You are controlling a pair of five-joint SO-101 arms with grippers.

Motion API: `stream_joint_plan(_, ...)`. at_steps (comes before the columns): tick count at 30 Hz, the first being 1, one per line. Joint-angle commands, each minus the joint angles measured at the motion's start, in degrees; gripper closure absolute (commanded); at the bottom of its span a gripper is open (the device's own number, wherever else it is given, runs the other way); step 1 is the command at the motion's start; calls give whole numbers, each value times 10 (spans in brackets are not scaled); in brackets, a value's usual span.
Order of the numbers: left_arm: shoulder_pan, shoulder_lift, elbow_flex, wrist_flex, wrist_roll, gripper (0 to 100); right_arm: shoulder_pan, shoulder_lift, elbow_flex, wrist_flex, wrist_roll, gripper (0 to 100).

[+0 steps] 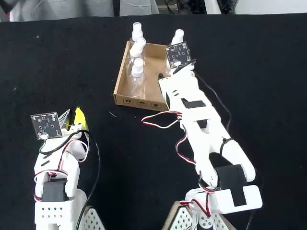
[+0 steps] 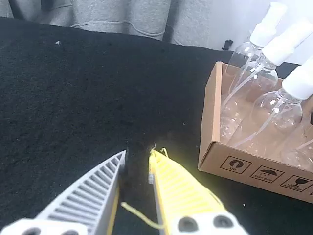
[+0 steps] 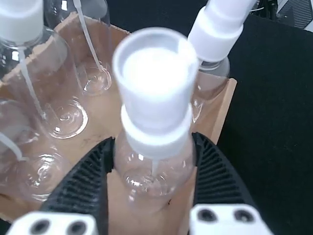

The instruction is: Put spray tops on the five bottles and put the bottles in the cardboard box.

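The cardboard box (image 1: 139, 102) stands at the middle back of the table. Three clear bottles with white spray tops (image 1: 137, 68) stand in a row along its left side, and another bottle (image 1: 178, 37) is at its far right corner. My right arm reaches into the box. In the right wrist view my right gripper (image 3: 152, 147) is part open around a capped clear bottle (image 3: 155, 93), standing upright on the box floor (image 3: 105, 128). My left gripper (image 2: 138, 157) hovers low over the cloth, left of the box (image 2: 244, 169), slightly open and holding nothing.
A black cloth covers the table (image 1: 249, 57). Loose red and white servo wires (image 1: 160, 122) hang beside the right arm, just in front of the box. Grey fabric (image 2: 122, 17) lies past the table's far edge.
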Motion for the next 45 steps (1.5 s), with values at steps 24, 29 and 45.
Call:
stream_joint_plan(24,-4,-6,-5,-13,-4,931,16,-8,-30,7,2,756)
stream_joint_plan(29,-4,-6,-5,-13,-4,931,16,-8,-29,7,3,758)
stream_joint_plan(45,-4,-6,-5,-13,-4,931,16,-152,51,8,2,758)
